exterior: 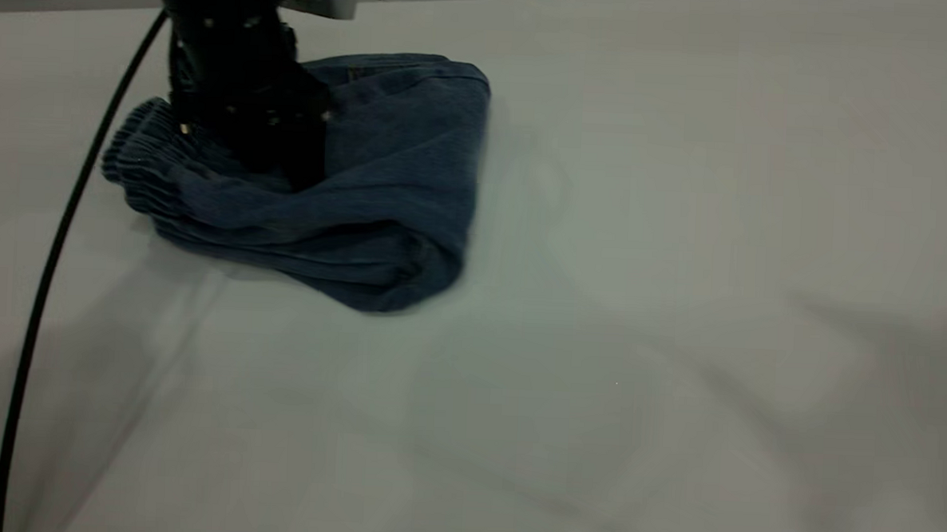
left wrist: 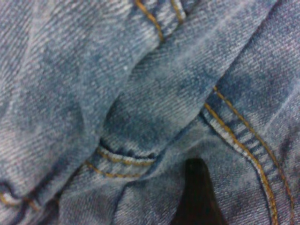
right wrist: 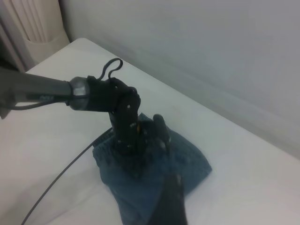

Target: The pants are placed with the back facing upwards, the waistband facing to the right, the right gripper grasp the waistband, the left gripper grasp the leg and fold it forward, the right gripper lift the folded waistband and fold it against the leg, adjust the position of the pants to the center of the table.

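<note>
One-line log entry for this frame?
stage: adjusting folded pants | pants: folded bundle, far-left of table, waistband at left | left gripper: pressed down on pants | right gripper: raised nearby, apart

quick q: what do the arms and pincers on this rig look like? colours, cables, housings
Left pincer: bulky, black, blocky housing with small bright screw heads, a pale block at its top. Its arm is a grey tube ending in a black wrist. A thin black cable trails from it. Right pincer: only a dark tapered finger shows.
</note>
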